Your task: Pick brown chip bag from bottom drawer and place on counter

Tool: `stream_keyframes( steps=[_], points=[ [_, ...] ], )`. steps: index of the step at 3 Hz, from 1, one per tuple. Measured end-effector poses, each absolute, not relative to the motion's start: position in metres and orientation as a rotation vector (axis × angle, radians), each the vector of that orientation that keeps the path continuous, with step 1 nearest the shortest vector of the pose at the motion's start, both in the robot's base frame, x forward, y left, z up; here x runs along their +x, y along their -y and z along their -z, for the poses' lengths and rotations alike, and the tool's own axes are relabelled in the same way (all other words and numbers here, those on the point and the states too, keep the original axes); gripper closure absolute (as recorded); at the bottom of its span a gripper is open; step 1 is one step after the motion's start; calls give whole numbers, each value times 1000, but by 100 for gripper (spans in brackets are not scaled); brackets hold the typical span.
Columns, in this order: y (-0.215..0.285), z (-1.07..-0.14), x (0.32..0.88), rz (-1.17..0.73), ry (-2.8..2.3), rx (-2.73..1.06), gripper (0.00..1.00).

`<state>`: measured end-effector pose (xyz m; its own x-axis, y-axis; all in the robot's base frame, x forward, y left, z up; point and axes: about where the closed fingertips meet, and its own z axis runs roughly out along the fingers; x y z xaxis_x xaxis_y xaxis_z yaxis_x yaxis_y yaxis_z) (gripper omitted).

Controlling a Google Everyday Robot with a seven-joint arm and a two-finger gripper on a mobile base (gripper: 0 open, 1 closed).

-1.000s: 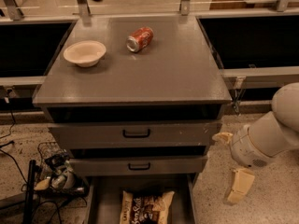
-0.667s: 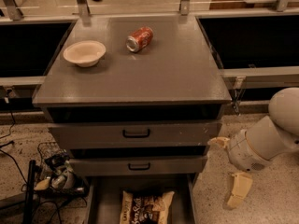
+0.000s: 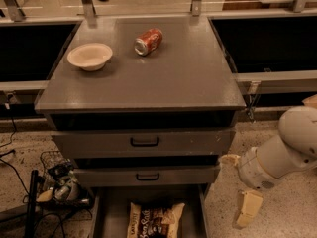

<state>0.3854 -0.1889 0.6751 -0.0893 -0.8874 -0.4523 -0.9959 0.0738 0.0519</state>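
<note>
Nearest, the bottom drawer (image 3: pixel 113 213) stands pulled out, and the brown chip bag (image 3: pixel 154 221) lies flat on its grey floor, partly cut off by the lower edge of the view. To its right, outside the cabinet and above the speckled floor, the gripper (image 3: pixel 238 183) hangs with its two pale fingers spread apart, holding nothing and clear of the bag. Above, the two upper drawers (image 3: pixel 143 142) are shut. On the counter (image 3: pixel 173 78) sit a cream bowl (image 3: pixel 89 56) at the left and, beyond it, a red soda can (image 3: pixel 148 41) lying on its side.
</note>
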Motion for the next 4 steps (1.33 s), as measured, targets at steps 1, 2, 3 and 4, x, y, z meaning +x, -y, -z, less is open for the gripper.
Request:
stream_keyframes(
  steps=[1, 2, 3, 4],
  points=[
    [188, -637, 382, -572, -2087, -1860, 0],
    [186, -601, 377, -659, -2110, -1843, 0],
    [184, -581, 374, -742, -2124, -1832, 0],
    [184, -575, 374, -733, -2148, -1827, 0]
  ],
)
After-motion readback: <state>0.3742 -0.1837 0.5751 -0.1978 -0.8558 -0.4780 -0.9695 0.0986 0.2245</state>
